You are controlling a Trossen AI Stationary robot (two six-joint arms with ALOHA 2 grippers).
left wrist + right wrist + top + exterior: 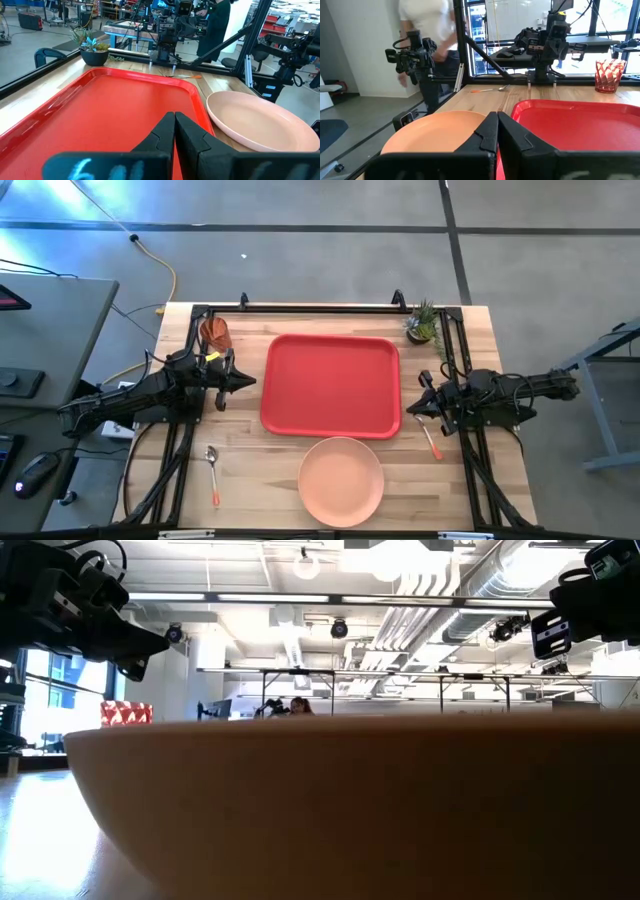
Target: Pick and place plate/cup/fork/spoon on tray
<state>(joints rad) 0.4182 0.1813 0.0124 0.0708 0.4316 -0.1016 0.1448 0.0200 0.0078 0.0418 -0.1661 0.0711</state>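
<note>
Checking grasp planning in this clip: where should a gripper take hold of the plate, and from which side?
Probably the plate's raised rim, one finger under the lip and one inside, since it lies flat and is too wide to span. Its right edge suits the right gripper, which is nearer.

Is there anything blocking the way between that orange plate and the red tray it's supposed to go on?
Nothing visible: the plate lies right beside the tray, whose surface looks bare.

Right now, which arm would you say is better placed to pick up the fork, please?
The right arm, I think. The fork lies just beside the right gripper, right of the tray. The left gripper waits shut across the tray, nearer the cup and spoon.
</note>
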